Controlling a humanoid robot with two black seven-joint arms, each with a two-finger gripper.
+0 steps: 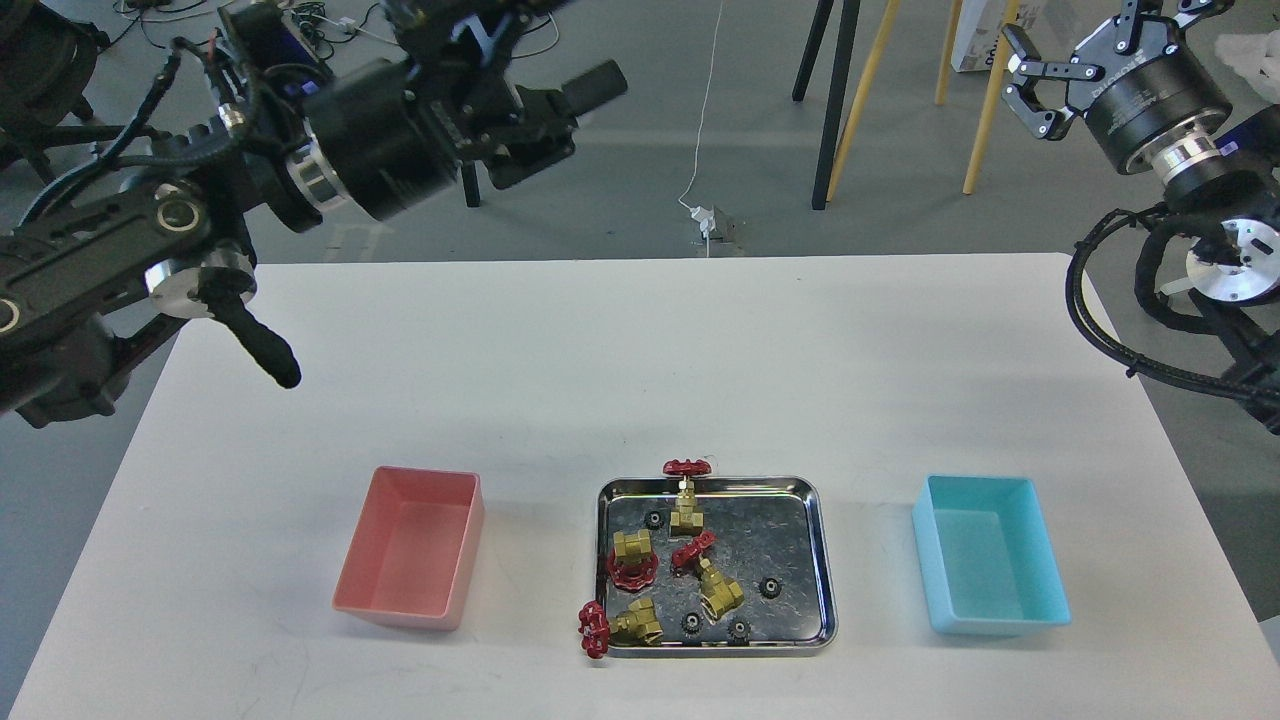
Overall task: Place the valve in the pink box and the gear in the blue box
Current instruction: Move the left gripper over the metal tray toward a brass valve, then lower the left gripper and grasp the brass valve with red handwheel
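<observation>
Four brass valves with red handwheels lie in a shiny steel tray [822,560] at the table's front centre: one [686,497] at the tray's back edge, one [630,556], one [712,580], and one [622,624] hanging over the front left corner. Several tiny black gears lie among them, such as this gear [768,587] and another gear [653,519]. The pink box [410,548] stands empty left of the tray. The blue box [990,565] stands empty to its right. My left gripper [545,45] is open and empty, high above the far left. My right gripper [1105,25] is open and empty, at the top right and partly cut off.
The white table [640,360] ends just behind both arms. On the floor beyond it are black tripod legs [830,100], yellow wooden legs [990,90], cables and a chair [40,50].
</observation>
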